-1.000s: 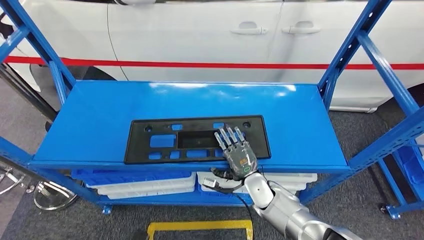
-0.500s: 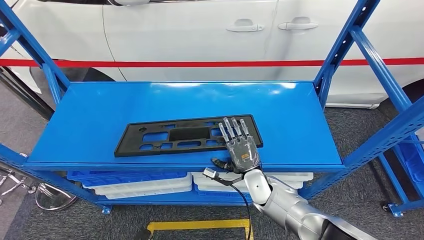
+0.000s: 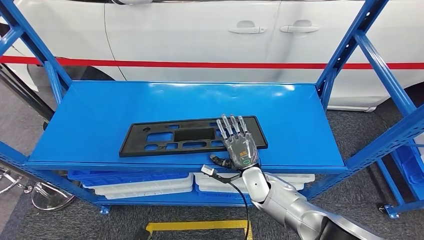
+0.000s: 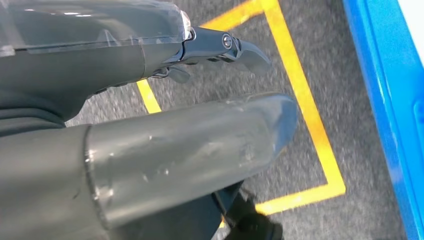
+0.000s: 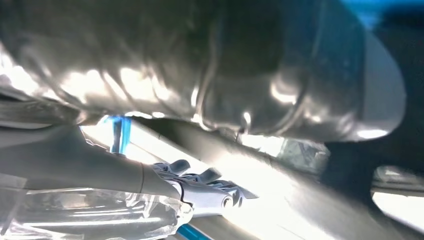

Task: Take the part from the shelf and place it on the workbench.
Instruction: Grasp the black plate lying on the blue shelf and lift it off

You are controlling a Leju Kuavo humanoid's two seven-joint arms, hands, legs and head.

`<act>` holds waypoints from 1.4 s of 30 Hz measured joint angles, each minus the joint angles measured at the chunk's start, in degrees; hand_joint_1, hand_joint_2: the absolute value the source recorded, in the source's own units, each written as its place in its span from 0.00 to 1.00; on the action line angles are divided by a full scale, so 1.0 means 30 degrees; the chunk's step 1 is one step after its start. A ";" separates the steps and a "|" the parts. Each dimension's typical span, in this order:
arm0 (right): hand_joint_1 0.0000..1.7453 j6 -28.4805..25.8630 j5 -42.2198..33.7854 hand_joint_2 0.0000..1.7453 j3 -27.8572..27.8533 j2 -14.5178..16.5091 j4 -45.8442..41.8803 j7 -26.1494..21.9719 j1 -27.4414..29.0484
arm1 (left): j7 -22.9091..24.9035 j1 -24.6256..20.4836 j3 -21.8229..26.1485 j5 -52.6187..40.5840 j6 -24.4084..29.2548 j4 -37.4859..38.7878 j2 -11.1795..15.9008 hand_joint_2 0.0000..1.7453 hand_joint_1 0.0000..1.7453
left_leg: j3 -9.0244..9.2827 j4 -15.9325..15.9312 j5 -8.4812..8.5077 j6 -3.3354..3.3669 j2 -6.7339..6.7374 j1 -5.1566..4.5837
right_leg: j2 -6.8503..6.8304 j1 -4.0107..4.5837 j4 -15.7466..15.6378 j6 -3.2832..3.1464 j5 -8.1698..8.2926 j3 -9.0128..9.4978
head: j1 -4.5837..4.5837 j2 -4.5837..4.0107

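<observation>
One robot hand [image 3: 241, 150] rests on a black plastic part [image 3: 190, 136] on a blue shelf [image 3: 100, 115].
Right robot hand lies flat, fingers [image 3: 231, 126] straight and spread over the part's right end, thumb near the shelf's front edge; whether it grips is unclear. Left robot hand [image 4: 150, 125] hangs above grey floor [image 4: 320, 75] with yellow tape [image 4: 300, 80], holding nothing visible. Behind the shelf stands a white car [image 3: 200, 35].

From the head view I see bare blue shelf top [image 3: 150, 102] behind and to both sides of the black part [image 3: 192, 135], open from above. Slanted blue uprights [image 3: 345, 52] close in the right end, another [image 3: 35, 47] the left. White bins [image 3: 145, 184] crowd the level below the front edge.
</observation>
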 joint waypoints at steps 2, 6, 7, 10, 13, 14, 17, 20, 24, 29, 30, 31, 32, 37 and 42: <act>0.00 0.0078 0.0000 0.00 -0.0016 -0.0067 -0.0024 -0.0042 -0.0035 | -0.0002 -0.0029 -0.0004 0.0004 0.0000 0.0000 -0.0004 0.00 0.00 | 0.0047 -0.0112 0.0067 0.0140 0.0028 0.0023 | -0.0010 -0.0034 0.2023 0.0119 -0.1140 -0.0929 | 0.0004 0.0002; 0.00 0.0270 0.0000 0.00 -0.0129 -0.0157 -0.0024 -0.0275 -0.0009 | 0.0005 -0.0029 -0.0016 0.0053 0.0000 0.0000 -0.0005 0.00 0.00 | 0.0031 -0.0042 0.0024 0.0170 0.0012 0.0006 | -0.0025 -0.0102 0.4124 0.0253 -0.1441 -0.2047 | 0.0004 0.0000; 0.00 0.0284 0.0000 0.00 -0.0202 -0.0180 -0.0024 -0.0404 -0.0043 | 0.0004 -0.0031 -0.0029 0.0084 0.0000 0.0000 -0.0016 0.00 0.00 | 0.0053 -0.0007 -0.0011 0.0144 -0.0006 0.0010 | -0.0034 -0.0119 0.3069 0.0236 -0.0744 -0.1553 | 0.0005 0.0000; 0.00 0.0153 0.0000 0.00 -0.0510 -0.0229 -0.0024 -0.0911 -0.0140 | -0.0002 -0.0058 -0.0098 0.0178 0.0000 0.0000 -0.0077 0.00 0.00 | 0.0001 0.0179 -0.0150 -0.0073 -0.0046 -0.0053 | -0.0042 -0.0063 -0.0135 0.0022 0.0557 -0.0090 | 0.0002 0.0000; 0.02 -0.0015 0.0000 0.00 -0.0725 -0.0251 0.0002 -0.1286 -0.0115 | -0.0002 -0.0074 -0.0140 0.0233 0.0000 -0.0002 -0.0104 0.00 0.00 | -0.0056 0.0201 -0.0194 -0.0356 -0.0050 -0.0106 | 0.0004 -0.0003 -0.0488 -0.0216 0.0555 0.0013 | -0.0002 0.0000; 0.27 -0.0063 0.0000 0.00 -0.0763 -0.0257 0.0017 -0.1364 -0.0113 | -0.0002 -0.0074 -0.0149 0.0253 0.0000 -0.0002 -0.0104 0.00 0.00 | -0.0084 0.0305 -0.0317 -0.0456 -0.0044 -0.0092 | 0.0009 -0.0047 -0.0554 -0.0322 0.0585 0.0046 | -0.0002 0.0000; 0.98 -0.0215 0.0000 0.00 -0.0909 -0.0229 0.0082 -0.1766 -0.0091 | -0.0002 -0.0085 -0.0191 0.0308 0.0000 0.0000 -0.0102 0.00 0.00 | -0.1069 0.2557 -0.1660 -0.0753 -0.0026 -0.0018 | -0.0042 -0.0155 -0.0712 -0.0645 0.0647 0.0149 | -0.0004 0.0000; 0.99 -0.0281 0.0000 0.00 -0.1024 -0.0206 0.0210 -0.2057 0.0013 | -0.0002 -0.0031 -0.0259 0.0328 0.0000 0.0000 -0.0098 0.00 0.00 | -0.2508 0.5493 -0.2650 -0.0916 -0.0019 0.0026 | -0.0082 -0.0112 -0.0671 -0.0730 0.0606 0.0151 | -0.0005 0.0000; 1.00 -0.0326 0.0000 0.00 -0.1127 -0.0160 0.0303 -0.2153 0.0019 | -0.0002 -0.0058 -0.0326 0.0350 0.0011 0.0000 -0.0089 0.00 0.00 | -0.0809 0.1833 -0.0492 -0.0721 -0.0013 -0.0007 | -0.0027 -0.0065 -0.0568 -0.0605 0.0491 0.0236 | -0.0006 0.0002; 1.00 -0.0534 0.0000 0.00 -0.1295 -0.0178 0.0328 -0.2380 0.0027 | -0.0005 -0.0066 -0.0375 0.0397 0.0069 0.0000 -0.0089 0.00 0.00 | -0.0072 0.0137 -0.0078 -0.0227 -0.0043 -0.0074 | -0.0002 -0.0011 -0.0574 -0.0096 0.0480 0.0196 | -0.0004 0.0000; 1.00 -0.0583 0.0000 0.00 -0.1350 -0.0202 0.0334 -0.2424 0.0027 | -0.0011 -0.0067 -0.0381 0.0417 0.0088 0.0000 -0.0093 0.00 0.00 | -0.0029 0.0026 -0.0007 -0.0087 -0.0031 -0.0032 | -0.0008 -0.0019 -0.0351 -0.0005 0.0279 0.0110 | 0.0000 0.0000; 1.00 -0.0630 0.0000 0.00 -0.1410 -0.0239 0.0339 -0.2459 0.0029 | -0.0018 -0.0078 -0.0386 0.0450 0.0111 0.0000 -0.0097 0.00 0.00 | 0.0012 -0.0084 0.0063 0.0040 -0.0017 0.0015 | -0.0011 -0.0023 0.0236 0.0068 -0.0127 -0.0144 | 0.0002 0.0000; 1.00 -0.0670 0.0000 0.00 -0.1459 -0.0284 0.0346 -0.2499 0.0054 | -0.0024 -0.0085 -0.0390 0.0481 0.0133 0.0000 -0.0098 0.00 0.00 | 0.0027 -0.0121 0.0093 0.0115 0.0001 0.0017 | -0.0015 -0.0056 0.1211 0.0109 -0.0701 -0.0588 | 0.0002 0.0000; 1.00 -0.0814 0.0000 0.00 -0.1610 -0.0531 0.0342 -0.2672 0.0325 | -0.0042 -0.0077 -0.0393 0.0570 0.0180 0.0000 -0.0089 0.00 0.00 | 0.0021 -0.0026 0.0033 0.0186 -0.0017 -0.0010 | -0.0037 -0.0121 0.3579 0.0236 -0.1074 -0.1795 | 0.0004 0.0002; 1.00 -0.0856 0.0000 0.00 -0.1971 -0.0696 0.0144 -0.2911 0.0321 | -0.0093 -0.0086 -0.0406 0.0614 0.0160 0.0000 -0.0104 0.00 0.00 | -0.0021 0.0197 -0.0148 -0.0171 -0.0076 -0.0086 | 0.0000 0.0013 -0.0481 -0.0098 0.0539 0.0096 | 0.0000 0.0002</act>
